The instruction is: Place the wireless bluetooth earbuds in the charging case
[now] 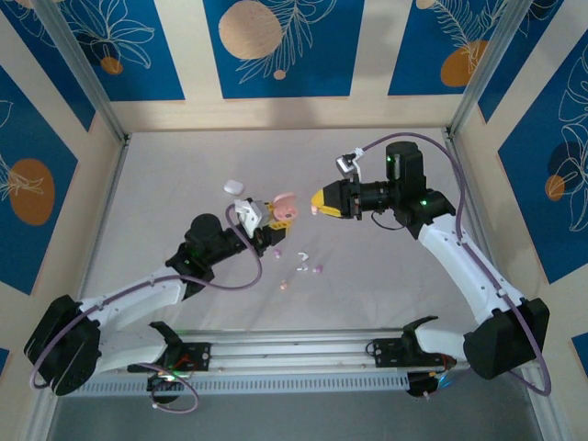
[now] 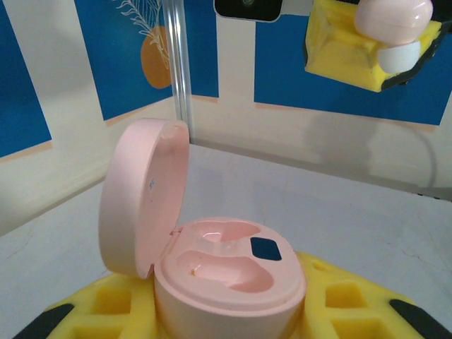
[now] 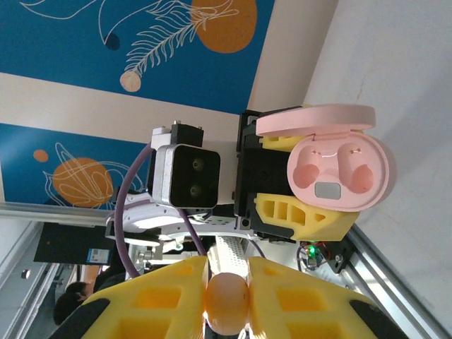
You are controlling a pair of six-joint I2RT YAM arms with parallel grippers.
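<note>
A pink charging case (image 2: 226,272) stands between the yellow fingers of my left gripper (image 1: 269,217), which is shut on it. Its lid (image 2: 141,201) is swung open to the back and both wells look empty. The same open case (image 3: 339,169) faces the right wrist camera. My right gripper (image 1: 320,203) hovers just right of the case (image 1: 286,208), shut on a pink earbud (image 3: 226,304). That earbud (image 2: 392,20) hangs above and beyond the case in the left wrist view. Several loose earbuds (image 1: 300,257) lie on the table in front of the grippers.
A small white case (image 1: 231,186) lies on the table behind the left gripper. Wall panels and metal posts (image 1: 92,92) enclose the grey table. An aluminium rail (image 1: 294,354) runs along the near edge between the arm bases.
</note>
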